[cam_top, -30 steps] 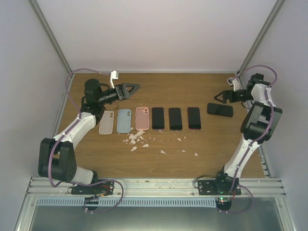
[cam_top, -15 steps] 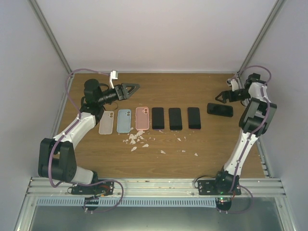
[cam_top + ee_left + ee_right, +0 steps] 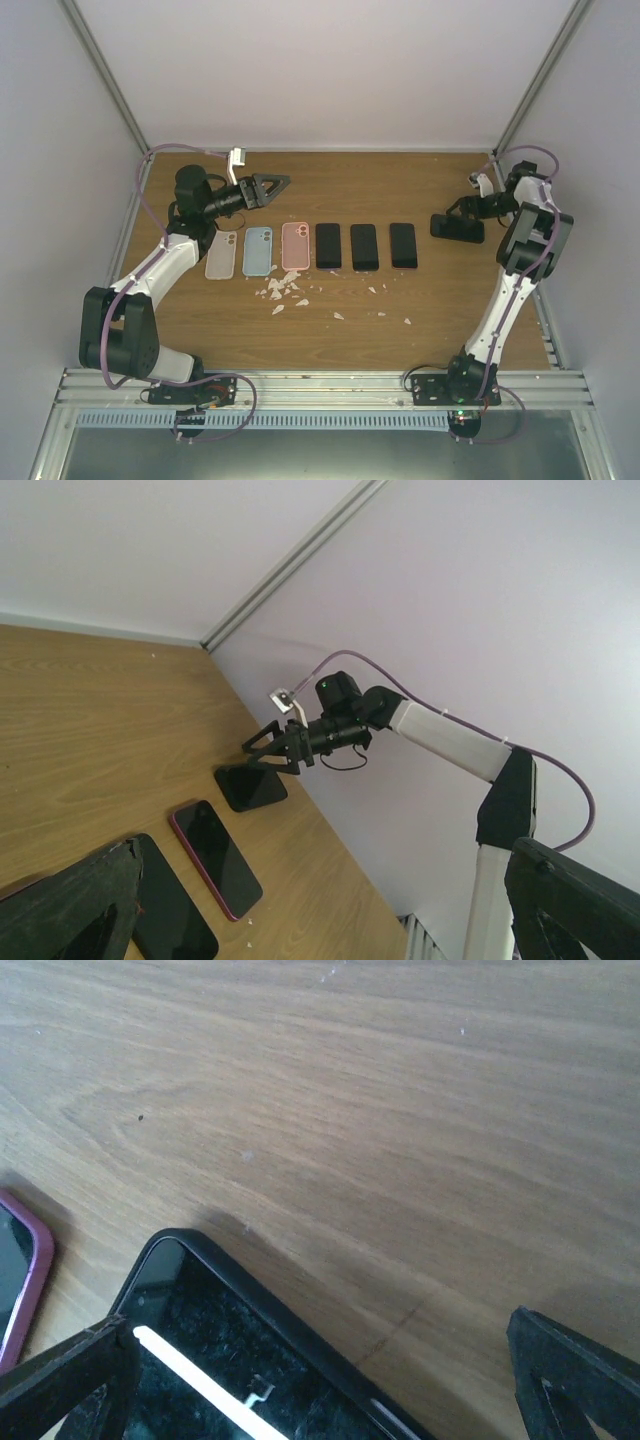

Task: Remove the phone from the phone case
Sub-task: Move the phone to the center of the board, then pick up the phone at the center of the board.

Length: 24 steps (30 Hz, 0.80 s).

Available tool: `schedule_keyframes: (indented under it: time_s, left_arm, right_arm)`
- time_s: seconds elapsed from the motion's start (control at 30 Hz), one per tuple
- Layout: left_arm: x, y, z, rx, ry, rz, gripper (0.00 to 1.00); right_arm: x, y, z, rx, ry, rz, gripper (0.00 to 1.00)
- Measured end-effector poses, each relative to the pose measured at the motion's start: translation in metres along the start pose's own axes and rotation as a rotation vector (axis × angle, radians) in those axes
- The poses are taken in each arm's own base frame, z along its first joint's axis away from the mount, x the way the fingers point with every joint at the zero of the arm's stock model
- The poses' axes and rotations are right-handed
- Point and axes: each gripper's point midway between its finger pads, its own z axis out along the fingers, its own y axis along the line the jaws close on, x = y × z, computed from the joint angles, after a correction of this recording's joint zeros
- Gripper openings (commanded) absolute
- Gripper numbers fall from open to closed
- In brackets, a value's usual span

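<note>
Holding the phone (image 3: 230, 1370): black phone case (image 3: 457, 227), screen up, lying crosswise near the right end of the table (image 3: 400, 185), set apart from the row.
Row to its left: clear case (image 3: 221, 254), blue case (image 3: 258, 250) and pink case (image 3: 295, 246), backs up, contents not visible; then three dark phones (image 3: 364, 246), the one nearest the black phone case rimmed in red.
Scraps: white bits (image 3: 285, 290) just in front of the row.
Right wrist view alone: the case's rounded corner, its raised lip around the glass, and a bright streak reflected in the screen.
Left wrist view alone: right gripper (image 3: 266, 754) seen side-on, just above the case's far edge; whether it touches cannot be told.
Right pincer: jaws spread wide, grasping nothing; the case corner sits below, between the two fingers.
Left gripper (image 3: 281, 183): spread wide, empty, raised over the table's far left, well apart from the black phone case.
</note>
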Motion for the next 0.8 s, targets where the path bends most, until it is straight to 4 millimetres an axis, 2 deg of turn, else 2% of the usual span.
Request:
schedule_keyframes:
  time_s: [0.23, 0.4, 0.63, 0.8]
  left_arm:
    - [0.000, 0.000, 0.000, 0.000, 0.000, -0.001, 0.99]
    - [0.000, 0.000, 0.000, 0.000, 0.000, -0.002, 0.99]
    - [0.004, 0.003, 0.000, -0.005, 0.005, -0.011, 0.99]
    - [0.004, 0.003, -0.001, -0.004, 0.003, -0.013, 0.99]
  right_arm:
    - [0.012, 0.000, -0.003, -0.030, -0.017, -0.006, 1.00]
    - [0.028, 0.004, -0.011, -0.040, -0.015, -0.007, 1.00]
    - [0.069, 0.039, -0.021, -0.073, 0.032, -0.002, 1.00]
    - [0.087, 0.056, -0.024, -0.047, 0.071, -0.016, 0.99]
